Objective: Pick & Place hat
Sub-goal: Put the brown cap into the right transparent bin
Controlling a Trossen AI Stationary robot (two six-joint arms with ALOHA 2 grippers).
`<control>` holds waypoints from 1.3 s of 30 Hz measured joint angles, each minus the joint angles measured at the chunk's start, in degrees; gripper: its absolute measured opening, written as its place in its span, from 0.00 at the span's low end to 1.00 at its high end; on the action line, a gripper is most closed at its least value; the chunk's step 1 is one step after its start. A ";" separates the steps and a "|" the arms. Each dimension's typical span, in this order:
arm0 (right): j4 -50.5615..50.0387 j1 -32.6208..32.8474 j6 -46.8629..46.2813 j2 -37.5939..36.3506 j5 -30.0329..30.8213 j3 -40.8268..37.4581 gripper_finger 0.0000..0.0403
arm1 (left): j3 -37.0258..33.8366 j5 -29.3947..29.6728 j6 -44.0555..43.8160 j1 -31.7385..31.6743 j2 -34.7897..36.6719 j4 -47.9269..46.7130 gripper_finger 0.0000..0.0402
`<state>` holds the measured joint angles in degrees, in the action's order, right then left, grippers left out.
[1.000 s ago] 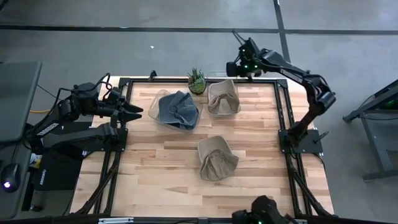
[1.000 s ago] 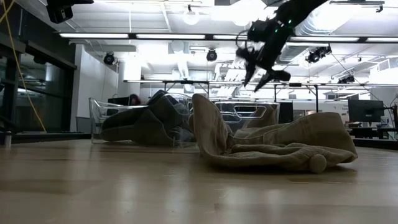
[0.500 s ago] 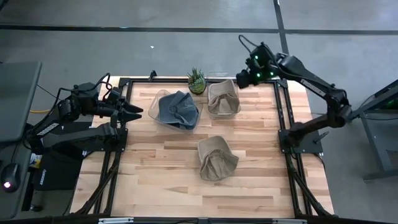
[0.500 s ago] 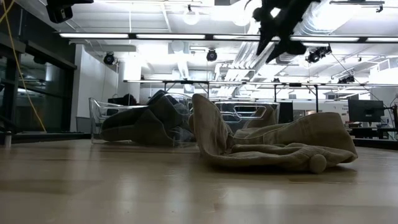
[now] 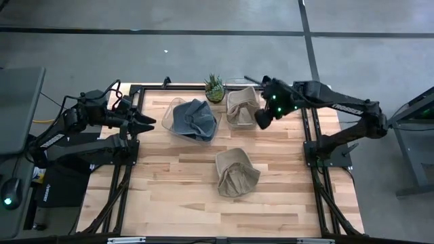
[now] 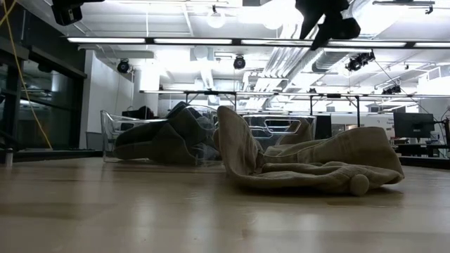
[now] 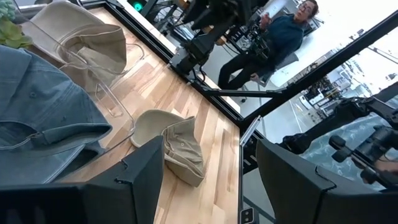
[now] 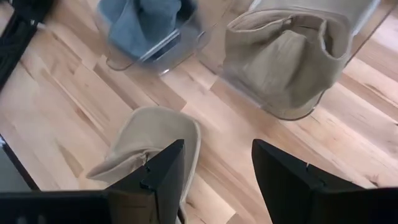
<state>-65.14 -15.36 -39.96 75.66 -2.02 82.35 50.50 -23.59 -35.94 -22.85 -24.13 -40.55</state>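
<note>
A beige hat (image 5: 237, 173) lies on the wooden table near the middle; it also shows in the low view (image 6: 309, 165), the left wrist view (image 7: 174, 146) and the right wrist view (image 8: 149, 143). A second beige hat (image 5: 243, 106) sits in a clear bin, and a blue hat (image 5: 194, 118) sits in another clear bin. My right gripper (image 5: 260, 118) is open and empty, in the air beside the beige hat's bin; its open fingers show in its wrist view (image 8: 214, 171). My left gripper (image 5: 148, 121) waits open at the table's left edge.
A small potted plant (image 5: 214, 87) stands at the table's far edge between the bins. A person (image 7: 273, 37) sits beyond the table's right side. Bare wood lies along the near half of the table (image 5: 169, 196).
My right gripper has swung from beyond the table's far edge toward the near side and up, and now hangs over the table by the beige hat's bin. The hats and my left arm have kept still.
</note>
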 joint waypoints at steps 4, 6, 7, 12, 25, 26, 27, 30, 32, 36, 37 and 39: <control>-1.02 5.01 -2.27 0.11 4.03 0.00 0.45 | 0.00 -0.04 0.00 -0.02 -0.01 0.07 0.58; -2.03 7.27 -3.46 0.11 5.70 0.00 0.45 | 0.00 -0.04 0.00 0.00 0.00 0.08 0.58; -2.84 8.35 -3.93 0.11 6.30 0.00 0.45 | 0.00 -0.04 0.01 -0.01 -0.01 0.08 0.58; -4.26 13.29 -7.68 0.09 8.76 -0.70 0.45 | 0.00 -0.33 0.02 -0.01 0.00 0.07 0.58; 6.31 21.54 -14.21 0.09 1.67 -15.90 0.45 | 0.00 -0.51 0.04 -0.01 0.00 -0.07 0.58; 7.62 21.76 -14.65 0.11 0.51 -17.33 0.45 | 0.00 -0.54 0.04 -0.01 0.00 -0.07 0.58; 8.69 21.96 -15.39 0.11 -0.84 -18.76 0.45 | 0.00 -0.57 0.04 -0.01 0.01 -0.07 0.58; 12.95 22.30 -16.61 0.11 -4.83 -22.99 0.45 | 0.00 -1.58 0.04 -0.02 0.01 -0.08 0.58; 16.08 22.30 -17.07 0.13 -6.84 -25.61 0.45 | 0.00 -1.60 0.05 0.00 0.01 -0.07 0.58; 26.60 22.28 -17.08 0.13 -9.84 -30.61 0.45 | 0.00 -1.60 0.04 -0.02 0.01 -0.10 0.58; 29.20 22.28 -17.10 0.13 -10.45 -31.89 0.45 | 0.00 -1.57 0.04 0.00 0.01 -0.10 0.58; 33.10 22.14 -17.44 0.13 -11.09 -34.15 0.45 | 0.00 -1.57 0.04 -0.02 0.01 -0.14 0.58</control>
<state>-32.04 6.78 -57.40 75.79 -13.11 48.20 50.50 -25.17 -35.90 -22.87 -24.12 -40.69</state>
